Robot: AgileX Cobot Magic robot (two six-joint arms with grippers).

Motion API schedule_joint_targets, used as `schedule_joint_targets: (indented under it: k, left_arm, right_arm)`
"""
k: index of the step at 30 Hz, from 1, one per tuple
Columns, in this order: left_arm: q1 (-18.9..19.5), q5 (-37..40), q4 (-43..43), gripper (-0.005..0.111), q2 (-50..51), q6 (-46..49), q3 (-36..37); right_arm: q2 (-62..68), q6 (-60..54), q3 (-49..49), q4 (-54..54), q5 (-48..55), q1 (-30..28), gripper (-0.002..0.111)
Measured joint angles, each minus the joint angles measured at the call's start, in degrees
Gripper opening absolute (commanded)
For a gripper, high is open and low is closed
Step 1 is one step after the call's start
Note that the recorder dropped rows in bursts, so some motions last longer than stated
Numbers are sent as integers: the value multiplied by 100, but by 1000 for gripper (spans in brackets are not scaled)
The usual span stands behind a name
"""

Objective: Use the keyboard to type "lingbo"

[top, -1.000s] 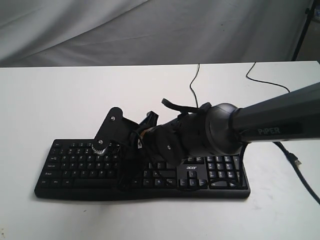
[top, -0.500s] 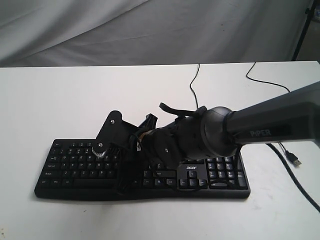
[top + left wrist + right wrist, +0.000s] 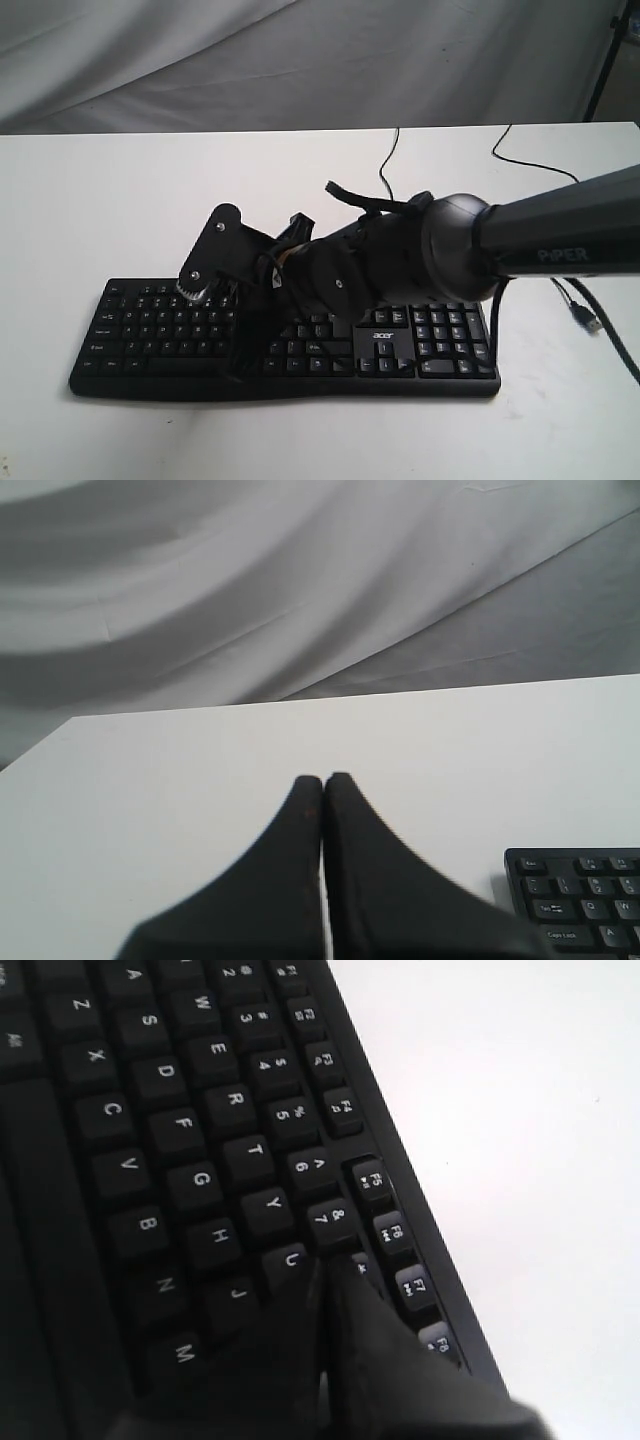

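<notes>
The black keyboard [image 3: 160, 335] lies across the front of the white table, its acer logo right of the letter keys. My right gripper [image 3: 232, 318] reaches in from the right over the letter block, and the arm hides the middle keys. In the right wrist view the keyboard [image 3: 180, 1130] fills the left and middle of the picture. There the right gripper [image 3: 328, 1260] is shut, with its tips down at the keys between U and 8. My left gripper [image 3: 323, 778] is shut and empty over bare table, with a keyboard [image 3: 585, 890] corner beside it. The exterior view does not show it.
The keyboard's thin black cable [image 3: 385, 170] runs from behind the arm to the table's [image 3: 100, 200] far edge. A second black cable with a USB plug [image 3: 592, 322] lies at the right. A grey cloth hangs behind the table.
The right gripper has shifted slightly left and tipped up over the letter keys. The left gripper's earlier position is not shown.
</notes>
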Motion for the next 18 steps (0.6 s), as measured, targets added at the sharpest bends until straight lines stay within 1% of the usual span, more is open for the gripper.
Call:
schedule_joint_targets:
  k: [11, 18]
  left_arm:
    - [0, 0, 0, 1, 0, 0, 0]
    - [0, 0, 0, 1, 0, 0, 0]
  right_arm:
    - [-120, 0, 0, 49, 182, 396, 0]
    - [-120, 0, 0, 49, 182, 394, 0]
